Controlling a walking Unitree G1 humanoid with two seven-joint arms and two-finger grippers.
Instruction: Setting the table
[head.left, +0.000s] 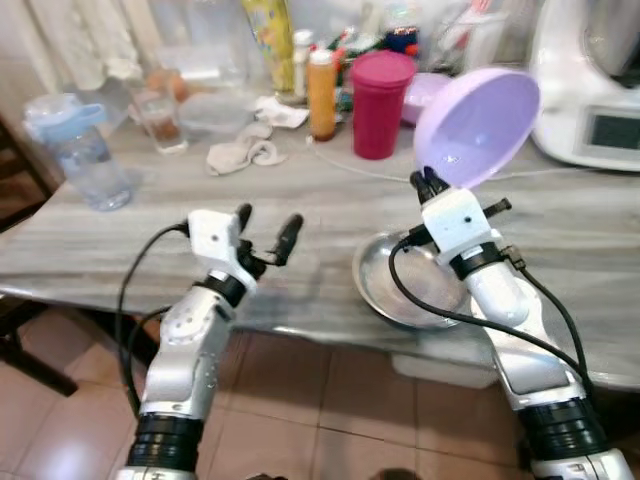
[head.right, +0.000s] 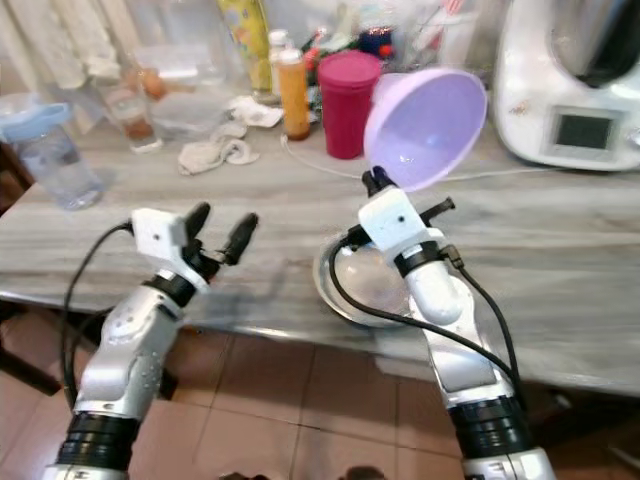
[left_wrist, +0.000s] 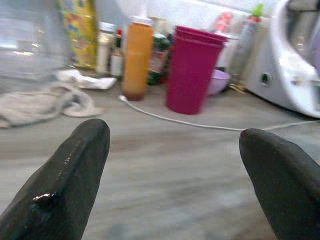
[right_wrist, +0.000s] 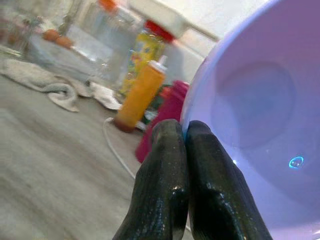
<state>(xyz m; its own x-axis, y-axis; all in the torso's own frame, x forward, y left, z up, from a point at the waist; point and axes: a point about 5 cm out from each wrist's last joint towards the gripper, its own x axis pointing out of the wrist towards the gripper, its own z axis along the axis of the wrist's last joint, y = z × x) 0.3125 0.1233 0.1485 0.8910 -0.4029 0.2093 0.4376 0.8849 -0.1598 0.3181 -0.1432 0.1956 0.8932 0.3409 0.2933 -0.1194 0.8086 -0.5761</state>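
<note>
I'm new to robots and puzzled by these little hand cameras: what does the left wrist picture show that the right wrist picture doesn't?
Left wrist: the left gripper open and empty over the bare table, with a white appliance behind. Right wrist: the right gripper shut on the rim of a tilted purple bowl. Both: the orange bottle, magenta cup, white cable and crumpled cloth.

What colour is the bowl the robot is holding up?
Light purple bowl, pinched by the right gripper; clearest in the right eye view.

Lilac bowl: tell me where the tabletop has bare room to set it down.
Bare grey wood lies ahead of the open left end effector, between the crumpled grey cloth and the round steel plate. Another patch runs right of the plate, below the white appliance. The back edge, around the magenta plastic tumbler and orange bottle, is crowded.
</note>
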